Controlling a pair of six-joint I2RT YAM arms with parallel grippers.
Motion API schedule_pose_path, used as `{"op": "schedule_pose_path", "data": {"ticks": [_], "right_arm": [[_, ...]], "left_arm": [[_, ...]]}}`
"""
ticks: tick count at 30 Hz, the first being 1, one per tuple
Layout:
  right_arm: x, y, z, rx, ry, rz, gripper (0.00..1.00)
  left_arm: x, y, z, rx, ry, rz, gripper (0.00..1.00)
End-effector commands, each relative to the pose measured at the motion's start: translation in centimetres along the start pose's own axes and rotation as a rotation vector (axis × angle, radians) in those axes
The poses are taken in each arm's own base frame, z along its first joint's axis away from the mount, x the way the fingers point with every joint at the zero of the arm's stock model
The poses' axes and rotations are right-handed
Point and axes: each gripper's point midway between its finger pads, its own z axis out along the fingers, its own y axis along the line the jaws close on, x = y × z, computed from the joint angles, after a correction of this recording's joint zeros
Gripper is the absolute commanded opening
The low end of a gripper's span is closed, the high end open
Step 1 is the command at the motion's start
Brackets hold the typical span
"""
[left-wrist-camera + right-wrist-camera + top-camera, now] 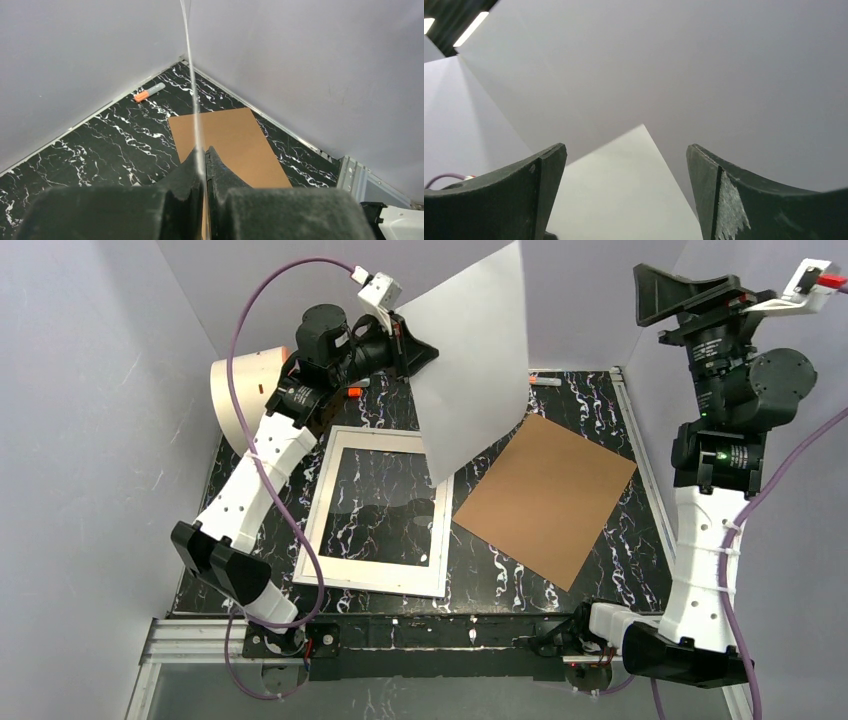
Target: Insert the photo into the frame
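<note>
From above, I am holding the photo [475,370] up off the desk [620,560] in my left tool [405,340], which is clamped on the photo's edge with its plain side showing. The frame [370,575] is lying flat below, just left of the board [545,500], and my right tool [660,300] is hanging raised, spread apart and holding nothing. At my left wrist the photo is showing edge-on between the closed fingers, so I am judging this the carry step; next I am needing to lay it flat and square inside the frame. At my right wrist the fingers are standing wide with the photo beyond them, and I am reading no brand, label or writing anywhere.
</note>
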Motion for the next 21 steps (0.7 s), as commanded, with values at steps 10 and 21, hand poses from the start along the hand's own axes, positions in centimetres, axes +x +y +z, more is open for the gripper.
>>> {"op": "schedule_pose_path", "data": {"ticks": [10,21], "right_arm": [[7.1,3.1,-1.5,-0.381,0.279,-0.115,0.99],[16.1,4.7,-4.0,-0.61,0.483,-0.082,0.99]], "left_arm": [[-4.1,-3.9,-4.9,0.1,-0.105,0.255,0.0],[-5.4,-4.6,-10.6,0.009,-0.08,0.586,0.0]]}}
